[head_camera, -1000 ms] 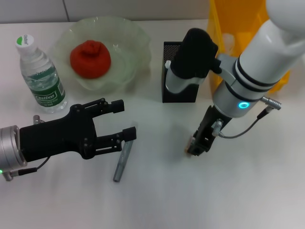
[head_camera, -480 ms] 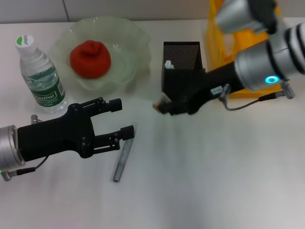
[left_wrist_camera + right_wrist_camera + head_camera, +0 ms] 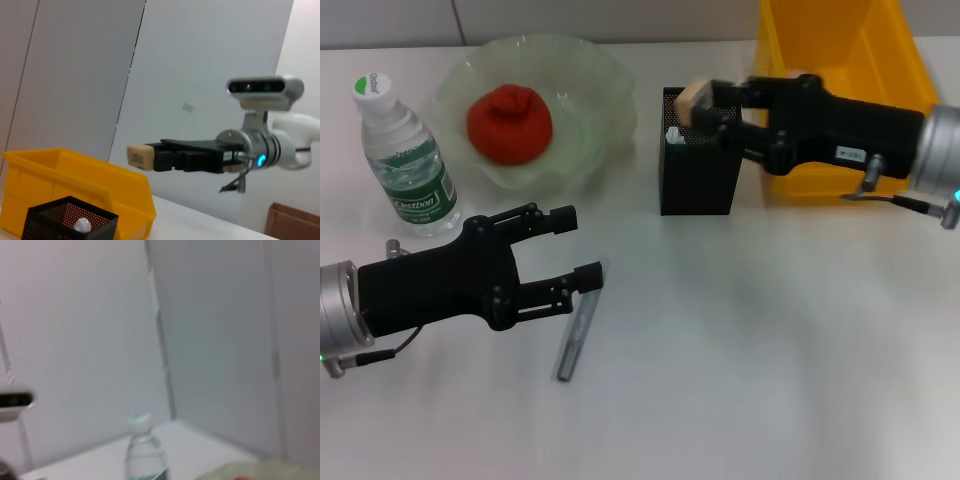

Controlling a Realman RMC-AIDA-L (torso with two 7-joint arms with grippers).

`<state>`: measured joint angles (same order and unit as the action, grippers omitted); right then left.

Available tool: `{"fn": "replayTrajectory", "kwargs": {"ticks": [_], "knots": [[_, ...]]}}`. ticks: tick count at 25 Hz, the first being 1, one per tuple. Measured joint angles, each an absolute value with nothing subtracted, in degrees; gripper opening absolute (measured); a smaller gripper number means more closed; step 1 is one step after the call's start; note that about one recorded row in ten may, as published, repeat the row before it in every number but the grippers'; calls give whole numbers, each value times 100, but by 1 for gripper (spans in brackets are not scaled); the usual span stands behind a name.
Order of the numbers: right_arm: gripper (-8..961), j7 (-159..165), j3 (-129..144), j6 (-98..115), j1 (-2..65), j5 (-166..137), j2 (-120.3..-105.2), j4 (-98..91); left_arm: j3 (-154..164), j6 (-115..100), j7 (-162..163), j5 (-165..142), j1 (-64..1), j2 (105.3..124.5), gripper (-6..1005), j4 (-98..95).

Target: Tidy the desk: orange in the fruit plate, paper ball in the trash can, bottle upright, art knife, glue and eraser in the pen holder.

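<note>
The left gripper (image 3: 582, 246) is matte black, with two long fingers built from thin linked bars and small screws at the joints. Its body joins a round silver metal cuff, where a thin black cable loops out and a tiny green light shows. The right gripper (image 3: 705, 108) is also black, with a boxy body that carries a small white label with printed text. Behind it sits a silver-grey cuff with a blue glowing light, a metal plug and a thin grey cable; the arm beyond is white.
</note>
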<state>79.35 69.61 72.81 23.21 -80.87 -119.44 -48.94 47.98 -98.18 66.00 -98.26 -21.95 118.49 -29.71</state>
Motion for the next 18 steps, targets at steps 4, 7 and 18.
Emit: {"fn": "replayTrajectory", "kwargs": {"ticks": [4, 7, 18], "knots": [[378, 6180, 6763, 7248, 2352, -7371, -11943, -3810, 4798, -9818, 6600, -9826, -2197, 11855, 688, -2971], [377, 5034, 6640, 7245, 2366, -6692, -11947, -3116, 4798, -9817, 6600, -9826, -2197, 11857, 688, -2971], [377, 4398, 6706, 6690, 2779, -6251, -11962, -2417, 4799, -9817, 6596, -9826, -2206, 11856, 685, -2912]]}}
